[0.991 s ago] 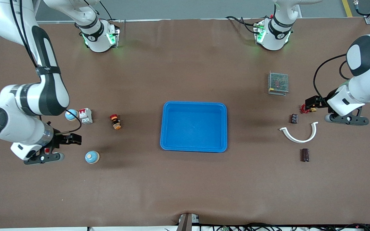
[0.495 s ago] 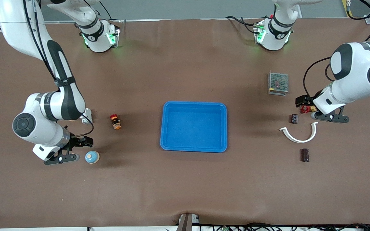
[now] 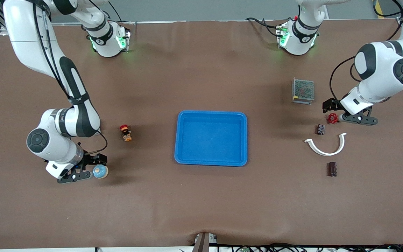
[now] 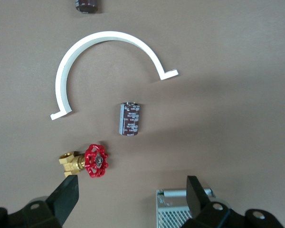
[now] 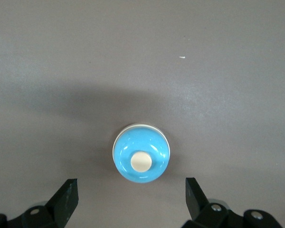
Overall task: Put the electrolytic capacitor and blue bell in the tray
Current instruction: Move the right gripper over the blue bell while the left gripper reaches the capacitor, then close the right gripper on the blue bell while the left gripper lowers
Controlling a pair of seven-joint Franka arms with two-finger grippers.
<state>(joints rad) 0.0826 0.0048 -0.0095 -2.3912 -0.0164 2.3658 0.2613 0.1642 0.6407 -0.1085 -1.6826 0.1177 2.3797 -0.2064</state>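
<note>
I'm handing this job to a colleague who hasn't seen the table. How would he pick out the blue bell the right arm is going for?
Start at the blue tray and go toward the right arm's end of the table. The blue bell sits by the open right gripper, a round blue dome with a cream button on top, unlike the red-capped push button.

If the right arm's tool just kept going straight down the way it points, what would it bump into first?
Most likely the blue bell: it sits on the table between the open fingers of the right tool, with nothing visible in between. How high the tool hangs above it is unclear.
</note>
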